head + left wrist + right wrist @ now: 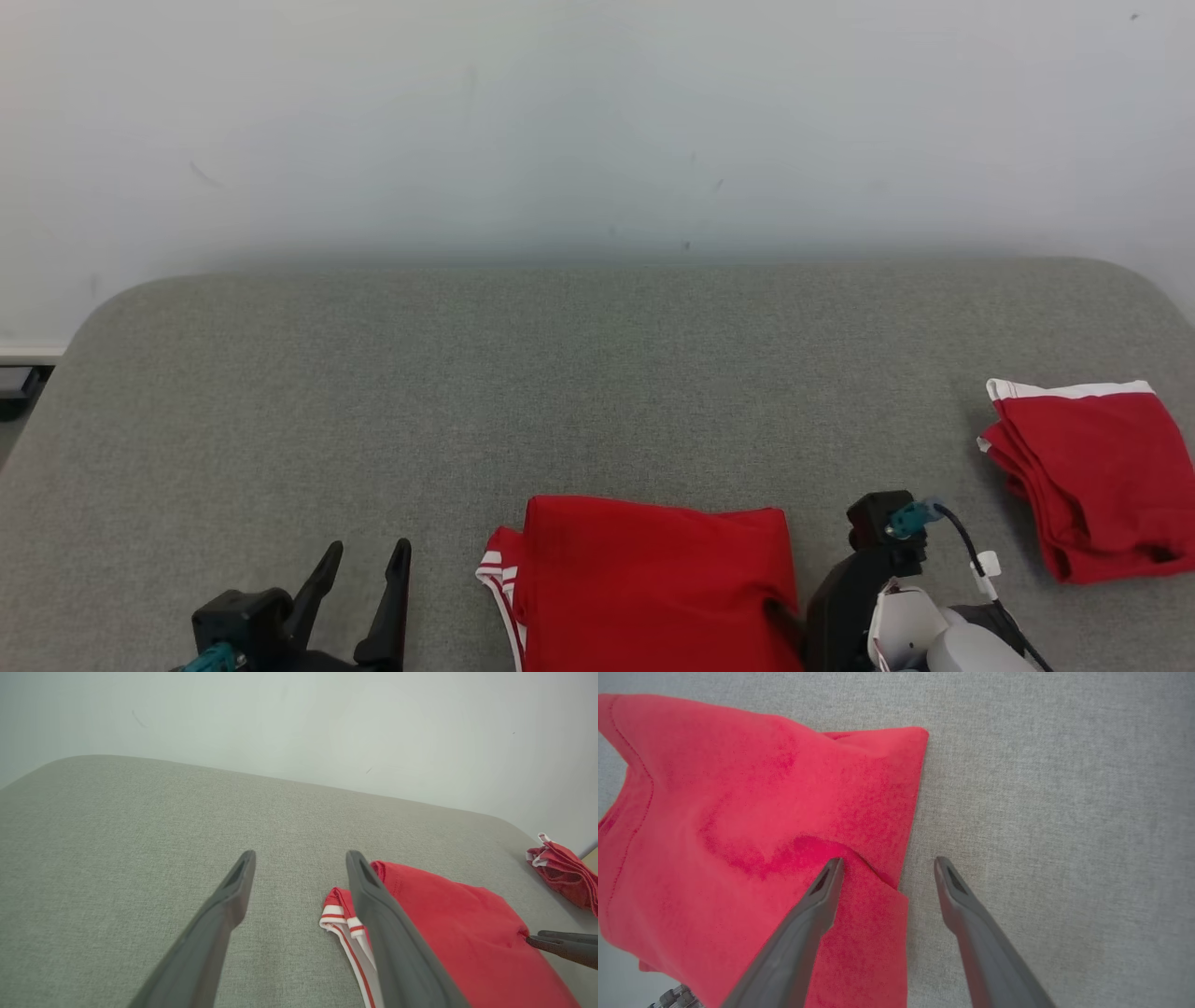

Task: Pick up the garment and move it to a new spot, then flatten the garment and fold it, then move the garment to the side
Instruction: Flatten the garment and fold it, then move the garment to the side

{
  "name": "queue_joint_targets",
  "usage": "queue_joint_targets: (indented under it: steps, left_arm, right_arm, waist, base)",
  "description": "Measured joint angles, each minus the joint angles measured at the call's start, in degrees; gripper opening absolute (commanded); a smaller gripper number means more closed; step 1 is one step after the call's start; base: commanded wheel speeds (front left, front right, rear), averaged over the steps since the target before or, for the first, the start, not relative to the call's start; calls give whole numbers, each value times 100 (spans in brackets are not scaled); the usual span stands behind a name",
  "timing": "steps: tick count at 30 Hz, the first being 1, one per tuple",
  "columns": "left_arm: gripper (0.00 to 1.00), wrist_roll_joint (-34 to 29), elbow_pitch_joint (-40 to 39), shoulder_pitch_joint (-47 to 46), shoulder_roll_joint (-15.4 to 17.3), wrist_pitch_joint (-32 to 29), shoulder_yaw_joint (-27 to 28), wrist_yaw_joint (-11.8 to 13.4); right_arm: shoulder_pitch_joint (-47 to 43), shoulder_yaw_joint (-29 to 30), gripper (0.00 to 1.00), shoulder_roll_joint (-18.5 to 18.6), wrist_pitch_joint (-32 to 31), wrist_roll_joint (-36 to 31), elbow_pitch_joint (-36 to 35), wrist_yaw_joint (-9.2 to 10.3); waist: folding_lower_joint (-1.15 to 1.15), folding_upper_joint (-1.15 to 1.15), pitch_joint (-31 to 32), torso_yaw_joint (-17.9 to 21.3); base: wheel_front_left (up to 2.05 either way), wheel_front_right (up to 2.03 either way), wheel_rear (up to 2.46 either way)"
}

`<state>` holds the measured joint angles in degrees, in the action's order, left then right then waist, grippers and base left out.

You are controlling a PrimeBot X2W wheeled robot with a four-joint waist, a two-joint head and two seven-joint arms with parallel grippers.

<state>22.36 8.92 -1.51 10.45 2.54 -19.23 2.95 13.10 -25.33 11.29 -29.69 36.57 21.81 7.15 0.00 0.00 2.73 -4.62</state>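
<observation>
Moving the folded piece aside is judged to be the step in hand: the red garment (653, 583) lies at the bottom centre of the head view as a neat rectangle on the grey padded table (560, 373), with its white-striped trim (495, 569) showing at the left edge. Folding therefore looks complete.

Gripper state:
- The right gripper (888, 863) is spread wide and holds nothing. In the right wrist view it straddles the garment's side edge: one of its fingers (817, 896) sits on the red cloth at a small crease, apparently pressing it, and the other is over bare table just beside the edge.
- The left gripper (366, 560) is spread wide and empty at the lower left of the head view, near the striped trim but apart from it.

A second red garment (1088, 476) lies folded at the right edge of the head view, well apart from the first.

Next move, as judged: gather all the folded layers at the straddled edge between the jaws and close firmly. A grip on the top layer alone would likely open the fold during the carry. The bare table between the two garments offers a place to set it down
</observation>
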Motion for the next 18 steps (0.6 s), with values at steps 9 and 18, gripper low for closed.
queue_joint_targets:
  steps: [9,18]
  left_arm:
    - [100,1,-2,-24,-11,-8,-10,-1]
    - [100,1,16,-24,-19,-32,-14,0]
  right_arm:
    - [-216,331,100,-323,-493,-391,26,0]
    - [-323,871,100,-430,-782,-867,-7,0]
  waist:
    - [0,0,-113,-128]
    - [0,0,-139,-175]
  base:
    - [0,0,0]
    - [0,0,0]
